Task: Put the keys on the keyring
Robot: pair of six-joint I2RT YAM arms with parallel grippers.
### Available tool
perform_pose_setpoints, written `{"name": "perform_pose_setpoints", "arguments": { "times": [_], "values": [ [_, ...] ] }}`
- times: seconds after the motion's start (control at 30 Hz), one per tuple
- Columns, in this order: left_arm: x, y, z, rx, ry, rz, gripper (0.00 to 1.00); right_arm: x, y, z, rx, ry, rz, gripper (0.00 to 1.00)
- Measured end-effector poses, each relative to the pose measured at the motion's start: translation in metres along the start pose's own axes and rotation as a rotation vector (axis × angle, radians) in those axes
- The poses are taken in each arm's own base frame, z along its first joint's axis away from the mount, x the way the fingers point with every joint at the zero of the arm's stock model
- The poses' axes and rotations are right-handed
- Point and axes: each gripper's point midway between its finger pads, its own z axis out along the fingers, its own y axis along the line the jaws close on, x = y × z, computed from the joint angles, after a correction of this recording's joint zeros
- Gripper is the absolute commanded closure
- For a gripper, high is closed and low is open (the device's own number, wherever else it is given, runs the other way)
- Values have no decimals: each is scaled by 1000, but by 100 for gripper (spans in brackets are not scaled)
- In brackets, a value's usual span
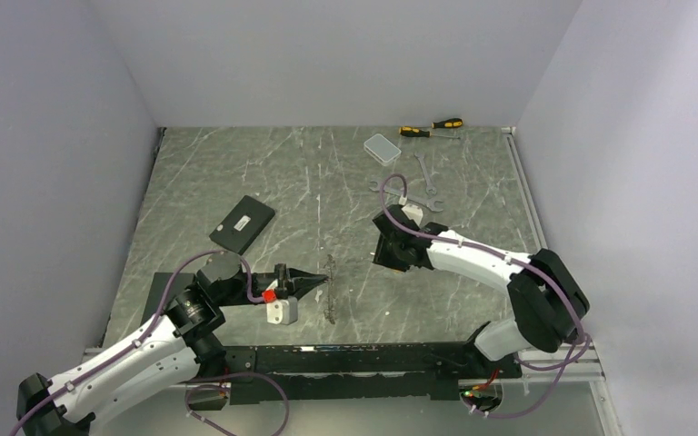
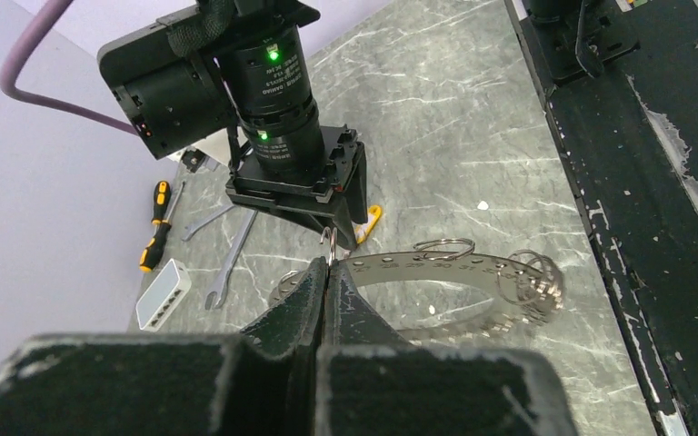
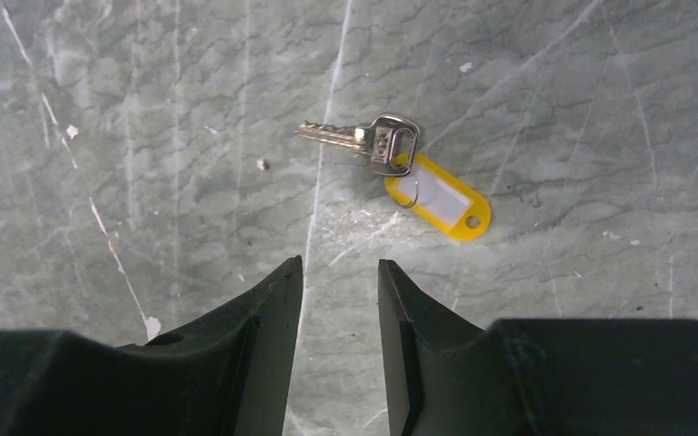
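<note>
Left tool (image 2: 325, 265) is clamped shut on the rim of the keyring (image 2: 400, 262), near side of the bench (image 1: 236, 173). Right tool (image 3: 339, 272), fingers partly apart and empty, hangs over the key (image 3: 345, 138) mid-bench. Blade points left in its wrist view, yellow tag (image 3: 441, 202) trailing lower-right.
</note>
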Motion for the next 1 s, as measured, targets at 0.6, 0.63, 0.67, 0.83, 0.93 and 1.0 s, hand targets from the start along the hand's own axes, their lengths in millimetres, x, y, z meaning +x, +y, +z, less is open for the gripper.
{"name": "perform_pose_setpoints", "arguments": {
  "times": [0.6, 0.63, 0.67, 0.83, 0.93, 1.0],
  "values": [
    [2, -4, 0, 18, 6, -12, 100, -8, -19, 24, 49, 22, -18, 60],
    [2, -4, 0, 18, 5, -11, 100, -8, -20, 25, 50, 23, -19, 61],
    [2, -5, 0, 20, 3, -11, 100, -8, -21, 26, 52, 26, -20, 61],
    [1, -5, 0, 24, 0, -11, 100, -6, -25, 32, 68, 36, -24, 62],
    [1, -6, 1, 25, -2, -11, 100, -6, -25, 36, 70, 39, -28, 65],
    [1, -6, 1, 27, -4, -11, 100, -7, -24, 36, 68, 37, -31, 68]
  ]
}}
